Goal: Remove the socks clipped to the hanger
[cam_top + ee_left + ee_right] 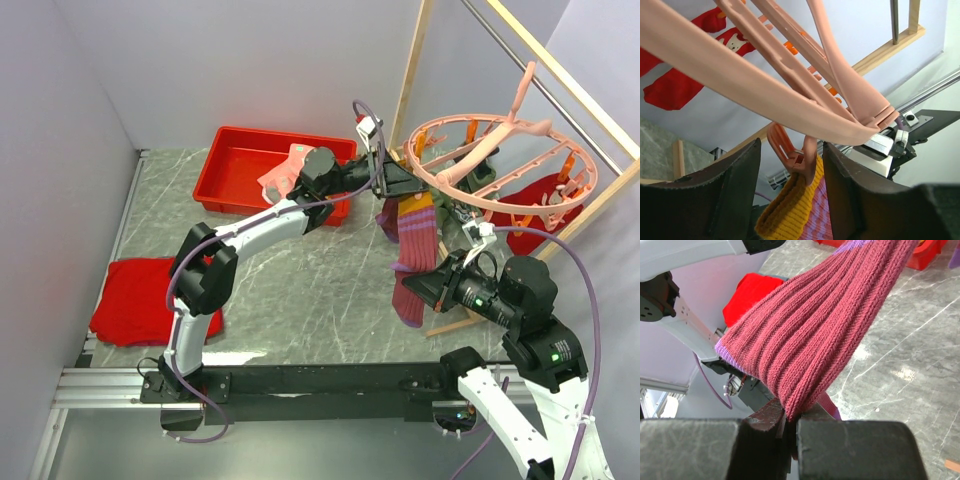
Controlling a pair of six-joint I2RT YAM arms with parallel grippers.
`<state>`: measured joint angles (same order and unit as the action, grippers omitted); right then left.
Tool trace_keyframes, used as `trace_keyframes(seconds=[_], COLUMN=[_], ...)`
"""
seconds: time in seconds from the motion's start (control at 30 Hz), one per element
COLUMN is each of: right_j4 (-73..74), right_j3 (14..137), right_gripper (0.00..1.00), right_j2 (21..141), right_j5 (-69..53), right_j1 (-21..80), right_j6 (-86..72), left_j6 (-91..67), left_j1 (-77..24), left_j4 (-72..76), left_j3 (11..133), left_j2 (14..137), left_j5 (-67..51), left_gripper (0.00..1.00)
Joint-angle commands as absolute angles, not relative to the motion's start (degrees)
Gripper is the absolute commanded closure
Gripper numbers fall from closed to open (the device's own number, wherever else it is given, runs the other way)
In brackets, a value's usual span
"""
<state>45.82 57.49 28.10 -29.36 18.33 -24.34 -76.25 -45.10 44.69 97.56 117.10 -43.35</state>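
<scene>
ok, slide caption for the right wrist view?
Right gripper pinching the side of a ribbed maroon knit sock above the grey marbled tabletop.

Left gripper raised, jaws apart; right gripper clamped on maroon sock.

The sock is ribbed knit; the hanger smooth plastic.

A maroon sock with a mustard cuff hangs clipped to the tilted round pink hanger, toe hanging free.
</scene>
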Motion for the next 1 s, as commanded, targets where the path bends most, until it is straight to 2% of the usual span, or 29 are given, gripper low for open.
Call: trace_keyframes(seconds=[0.0,0.07,0.1,0.27,0.3,0.37,0.4,0.43,0.87,0.9,0.97], right_j4=[45.61,45.7,45.7,46.4,46.84,47.89,48.16,48.51,60.2,60.38,60.64], right_j3=[59.85,59.85,59.85,59.77,59.68,59.24,58.89,58.54,51.95,51.68,51.5], right_gripper=[1.0,1.0,1.0,1.0,1.0,1.0,1.0,1.0,1.0,1.0,1.0], right_j2=[27.69,27.6,27.68,27.42,27.25,26.72,26.11,25.76,18.2,16.98,16.61], right_j5=[-29.18,-29.18,-29.18,-28.83,-28.65,-28.3,-28.21,-28.04,-26.02,-26.02,-25.14], right_j1=[18.11,18.11,18.19,18.11,18.19,18.11,18.19,18.11,18.11,18.11,18.19], right_j6=[-23.64,-23.64,-23.64,-23.64,-23.73,-23.73,-23.73,-23.73,-25.57,-26.1,-26.02], left_j6=[-77.96,-79.62,-80.15,-81.57,-80.87,-77.62,-76.74,-75.08,-67.5,-67.5,-67.15], left_j1=[-45.18,-45.18,-45.18,-45.09,-45.09,-45.09,-45.09,-45.09,-45.09,-45.09,-45.09], left_j4=[49.3,50.27,51.23,52.21,51.08,46.77,45.54,43.61,32.78,32.0,30.16], left_j3=[100.46,100.72,100.64,99.49,99.67,99.67,99.58,99.41,99.93,100.11,101.07], left_j2=[117.42,117.86,118.21,117.95,117.6,116.81,116.11,115.67,112.76,113.02,113.29], left_j5=[-43.77,-43.6,-43.42,-41.92,-41.92,-41.57,-41.14,-40.78,-39.9,-40.16,-40.78], left_gripper=[0.44,0.46,0.52,0.65,0.72,0.8,0.92,0.99,0.99,0.96,0.82])
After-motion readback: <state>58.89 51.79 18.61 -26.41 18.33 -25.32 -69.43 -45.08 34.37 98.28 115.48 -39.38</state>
